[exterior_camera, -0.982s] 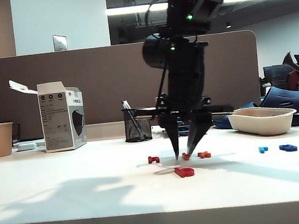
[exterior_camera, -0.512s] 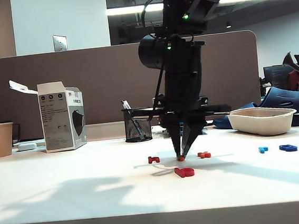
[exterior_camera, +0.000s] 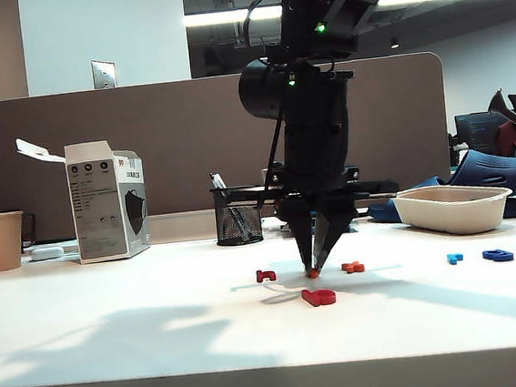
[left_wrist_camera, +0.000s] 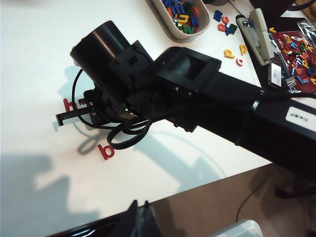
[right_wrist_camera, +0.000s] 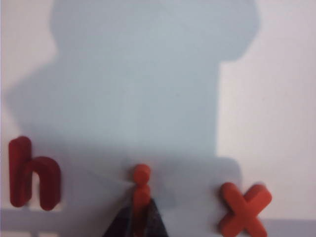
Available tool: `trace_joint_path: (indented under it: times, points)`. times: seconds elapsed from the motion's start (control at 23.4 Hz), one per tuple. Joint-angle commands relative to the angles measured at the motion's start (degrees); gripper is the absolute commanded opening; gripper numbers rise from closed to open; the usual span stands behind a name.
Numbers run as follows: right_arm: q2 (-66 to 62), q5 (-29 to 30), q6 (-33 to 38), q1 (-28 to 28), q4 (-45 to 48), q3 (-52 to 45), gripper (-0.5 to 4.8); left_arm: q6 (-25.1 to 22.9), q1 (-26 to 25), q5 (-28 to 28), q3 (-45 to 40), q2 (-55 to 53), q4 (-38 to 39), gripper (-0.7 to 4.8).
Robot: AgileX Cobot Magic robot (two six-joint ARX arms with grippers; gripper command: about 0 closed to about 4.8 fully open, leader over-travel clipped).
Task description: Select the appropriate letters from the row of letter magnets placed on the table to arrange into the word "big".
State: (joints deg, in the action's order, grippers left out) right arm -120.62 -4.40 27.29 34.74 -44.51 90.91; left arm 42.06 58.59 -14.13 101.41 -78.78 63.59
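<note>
Right tool (exterior_camera: 313, 269) is down on the desk (exterior_camera: 116, 335), tips pinched tight on the orange i (right_wrist_camera: 140, 195), which sits between the dark red h (right_wrist_camera: 30, 174) and the orange-red x (right_wrist_camera: 244, 208). The red b (exterior_camera: 319, 296) lies just in front of that row; the two blue letters (exterior_camera: 485, 256) sit well off to the right. The mesh cup (exterior_camera: 237, 216) holds pens, and the tray (left_wrist_camera: 174, 25) is piled with mixed letters. Left tool (left_wrist_camera: 139, 220) hangs off the desk's front edge, tips together and empty.

letters showing as h (right_wrist_camera: 32, 173) | i (right_wrist_camera: 140, 197) | x (right_wrist_camera: 244, 207) | b (left_wrist_camera: 105, 151) | box (exterior_camera: 107, 200) print reading illegible
</note>
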Motion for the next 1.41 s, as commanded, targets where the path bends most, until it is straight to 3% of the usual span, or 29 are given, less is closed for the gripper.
trace_joint_path:
  times: [0.04,0.51,0.9,1.28,1.37,1.41]
  points:
    - [0.79,1.53,-0.35,0.24,-6.43,-1.46,-0.07,-0.02,0.00,-0.17,0.13,0.15,-0.66,-0.05]
    - [6.86,-1.07,-2.27,0.37,-14.29,-1.66,-0.06,-0.02,0.00,-0.17,0.13,0.15,-0.68,-0.05]
    - [9.01,-0.39,-2.27,1.16,-10.12,-9.53,-0.06,-0.02,0.00,-0.17,0.13,0.15,-0.68,-0.05]
    - [8.74,-0.39,-2.23,2.40,-9.79,-11.13,-0.04,-0.02,0.00,-0.17,0.13,0.15,-0.66,-0.05]
    - [8.74,-0.42,-2.23,2.38,-10.64,-12.17,0.17,-0.02,0.00,-0.15,0.13,0.17,-0.68,-0.05]
    - [8.74,-0.44,-2.23,2.38,-10.95,-12.52,0.54,-0.02,0.00,-0.15,0.13,0.15,-0.68,-0.05]
